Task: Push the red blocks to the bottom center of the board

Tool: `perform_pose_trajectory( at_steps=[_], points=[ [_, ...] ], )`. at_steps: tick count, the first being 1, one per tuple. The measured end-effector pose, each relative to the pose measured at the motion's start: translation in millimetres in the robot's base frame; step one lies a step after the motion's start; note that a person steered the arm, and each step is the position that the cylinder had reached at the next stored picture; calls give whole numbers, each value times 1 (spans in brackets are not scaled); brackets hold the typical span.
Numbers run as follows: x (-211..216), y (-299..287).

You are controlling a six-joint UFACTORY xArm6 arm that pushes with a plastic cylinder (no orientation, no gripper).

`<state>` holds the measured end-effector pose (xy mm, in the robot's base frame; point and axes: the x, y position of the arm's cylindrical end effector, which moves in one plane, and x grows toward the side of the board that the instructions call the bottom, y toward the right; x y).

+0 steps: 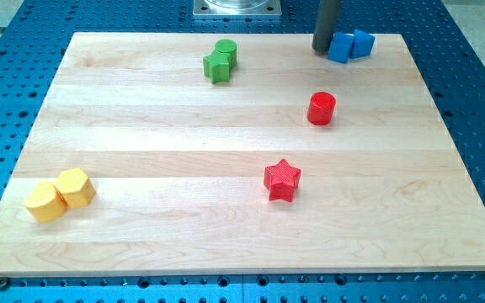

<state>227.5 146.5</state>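
My tip (323, 49) is at the view's top, touching the blue blocks (349, 45) on their left. It holds nothing; it only pushes. The red cylinder (322, 108) sits right below my tip on the surface (158, 143). The red star (282, 180) is lower still, a bit left. Both are below me, so I judge I should push them down.

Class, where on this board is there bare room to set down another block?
Bare: the bottom strip below the red star, and the middle left between the green blocks and yellow blocks. Crowded: top right, my tip against the blue blocks.
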Motion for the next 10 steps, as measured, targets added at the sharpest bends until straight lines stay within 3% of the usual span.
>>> perform_pose_trajectory(
  at_steps=[2,7,8,9,10],
  points=[
    [75,-32],
    [71,-38],
    [38,-58],
    [51,-26],
    [114,-34]
  ],
)
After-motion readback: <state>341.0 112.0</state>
